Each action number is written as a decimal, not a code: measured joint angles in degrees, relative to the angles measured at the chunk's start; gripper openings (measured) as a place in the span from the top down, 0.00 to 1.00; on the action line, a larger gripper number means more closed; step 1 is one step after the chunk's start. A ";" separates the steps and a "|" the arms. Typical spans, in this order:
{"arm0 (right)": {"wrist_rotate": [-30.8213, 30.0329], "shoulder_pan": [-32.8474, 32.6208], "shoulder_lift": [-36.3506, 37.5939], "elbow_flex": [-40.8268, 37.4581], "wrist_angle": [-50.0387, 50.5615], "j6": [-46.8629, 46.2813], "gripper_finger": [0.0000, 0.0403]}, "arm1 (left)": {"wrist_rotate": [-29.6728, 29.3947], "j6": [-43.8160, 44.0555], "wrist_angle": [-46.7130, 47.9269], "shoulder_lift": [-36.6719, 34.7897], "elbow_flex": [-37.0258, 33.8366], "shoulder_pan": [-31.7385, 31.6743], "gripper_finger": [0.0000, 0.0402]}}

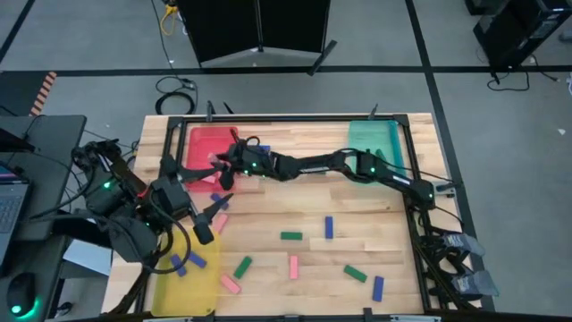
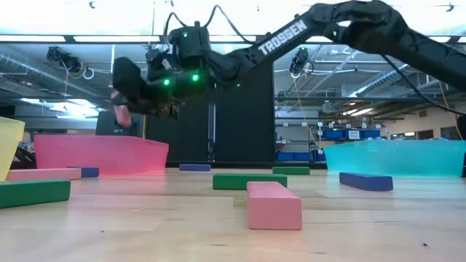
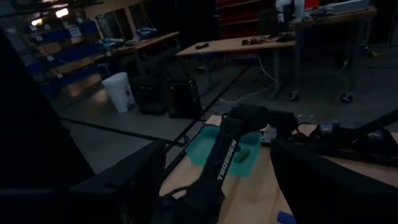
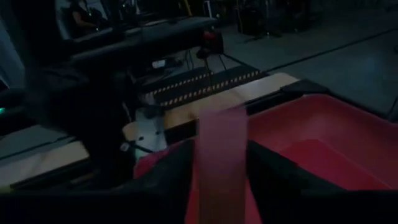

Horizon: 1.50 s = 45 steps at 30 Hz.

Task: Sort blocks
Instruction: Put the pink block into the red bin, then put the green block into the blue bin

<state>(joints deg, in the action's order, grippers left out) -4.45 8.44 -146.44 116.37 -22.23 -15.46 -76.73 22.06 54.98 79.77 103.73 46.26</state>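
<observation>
Wooden worktop (image 1: 304,201) with blocks scattered. Right arm stretched flat across it, jaws (image 1: 217,161) over the red tray (image 1: 201,143), pink block (image 4: 219,162) being released from them. Left jaws (image 1: 213,219) parted, empty, above the red tray's near edge.

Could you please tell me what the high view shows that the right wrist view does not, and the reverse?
Only the high view shows the yellow tray, teal tray and loose blocks. Only the right wrist view shows the pink block up close between the right tool's fingers. Both show the red tray.
</observation>
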 joint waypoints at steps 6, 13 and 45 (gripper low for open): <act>5.58 1.55 0.03 -1.49 -2.18 -0.44 0.39 | -0.08 6.90 4.72 -0.02 -0.89 -0.02 0.26; 0.40 0.28 11.16 -23.69 -27.12 0.32 0.41 | 0.16 12.49 5.08 -0.02 -5.88 -0.13 0.26; -45.14 -39.29 83.12 -95.64 -40.80 29.84 0.45 | 62.62 -7.03 -48.94 26.17 -38.76 -29.89 0.23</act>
<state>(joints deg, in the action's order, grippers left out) -49.60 -30.84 -63.32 20.73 -63.03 14.38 -14.11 15.03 6.04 105.94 64.96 16.37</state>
